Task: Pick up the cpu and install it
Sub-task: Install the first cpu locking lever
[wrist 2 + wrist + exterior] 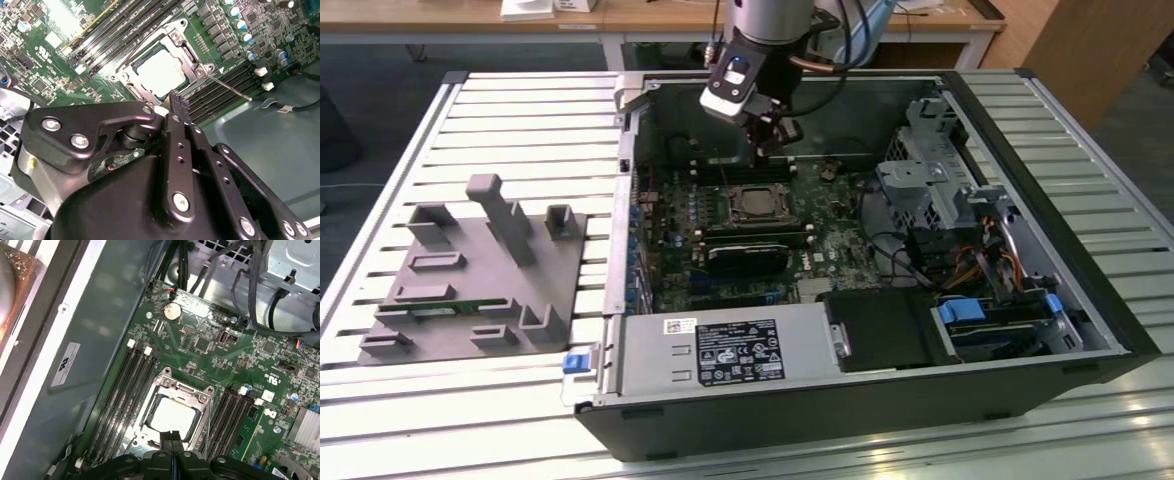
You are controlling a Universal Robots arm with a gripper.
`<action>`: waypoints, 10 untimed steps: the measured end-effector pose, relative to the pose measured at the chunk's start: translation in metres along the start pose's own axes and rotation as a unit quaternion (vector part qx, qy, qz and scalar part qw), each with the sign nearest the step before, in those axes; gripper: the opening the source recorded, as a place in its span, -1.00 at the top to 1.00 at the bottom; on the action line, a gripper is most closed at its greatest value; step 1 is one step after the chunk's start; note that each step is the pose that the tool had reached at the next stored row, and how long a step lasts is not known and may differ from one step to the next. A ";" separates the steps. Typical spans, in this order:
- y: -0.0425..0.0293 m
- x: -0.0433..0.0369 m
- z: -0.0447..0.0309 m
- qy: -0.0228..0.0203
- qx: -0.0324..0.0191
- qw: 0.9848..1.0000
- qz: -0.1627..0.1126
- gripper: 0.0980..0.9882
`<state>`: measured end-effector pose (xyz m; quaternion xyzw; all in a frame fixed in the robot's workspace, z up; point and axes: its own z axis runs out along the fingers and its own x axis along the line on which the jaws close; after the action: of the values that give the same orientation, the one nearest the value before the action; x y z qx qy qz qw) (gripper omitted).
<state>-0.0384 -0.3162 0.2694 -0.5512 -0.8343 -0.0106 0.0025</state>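
The cpu [755, 205] lies flat in the socket frame [757, 190] on the green motherboard inside the open computer case. Its shiny silver top shows in the second wrist view [160, 72] and the first wrist view [172, 417], with the metal frame [201, 399] around it. My gripper [771, 150] hangs just above the board, over the socket's far edge. Its black fingers [178, 100] are pressed together and hold nothing. In the first wrist view the gripper [173, 436] points at the cpu's edge without clearly touching it.
Black memory slots [127, 390] flank the socket on both sides. A thin metal lever [227, 86] sticks out beside the frame. In the exterior view, a drive cage with cables [947, 190] fills the case's right, and a grey fixture block [474, 270] stands to the left outside it.
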 end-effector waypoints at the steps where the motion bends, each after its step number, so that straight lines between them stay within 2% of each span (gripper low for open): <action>1: 0.0000 0.0000 0.0000 0.000 0.000 1.000 -0.003 0.98; 10: 0.0000 0.0000 0.0000 0.000 0.000 1.000 -0.028 0.98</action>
<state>-0.0384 -0.3162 0.2694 -0.5273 -0.8496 -0.0106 0.0028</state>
